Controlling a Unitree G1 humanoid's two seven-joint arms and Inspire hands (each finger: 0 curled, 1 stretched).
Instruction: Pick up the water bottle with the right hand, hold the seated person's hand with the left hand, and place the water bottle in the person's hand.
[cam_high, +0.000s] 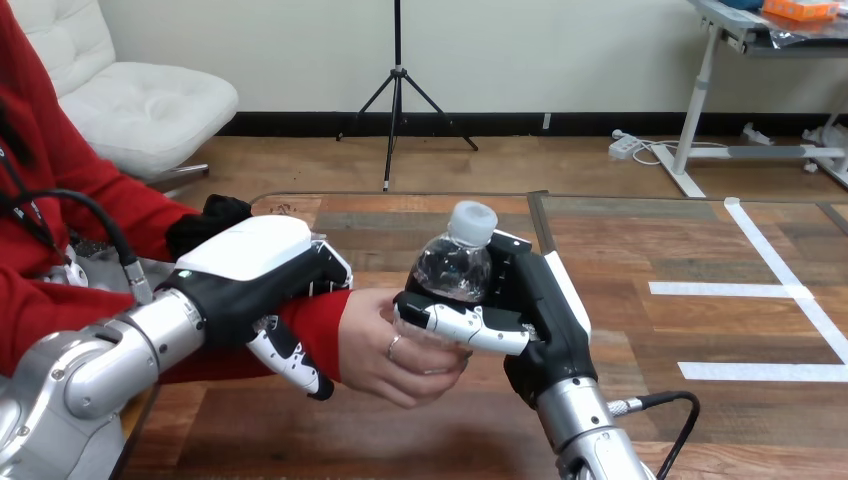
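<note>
**Nearly Delivered: Bottle Reached the Waiting Palm**

Nearest the camera, the robot's right hand was clasped round the clear plastic water bottle with a white screw cap. Its fingers wrapped across the bottle's lower body and held it upright above the brown wooden table. Just beside it, the person's hand cupped the bottle's base from below, touching the robot's fingers. Slightly farther off, the left hand gripped the person's wrist at the end of the red sleeve, thumb hooked underneath and fingers over the top.

The pick-up and the wrist hold looked done, so the placing step seemed to be in hand. The next move would likely call for the right hand to loosen only once the person's fingers closed on the bottle. The left hand would need to keep the wrist steady meanwhile.
</note>
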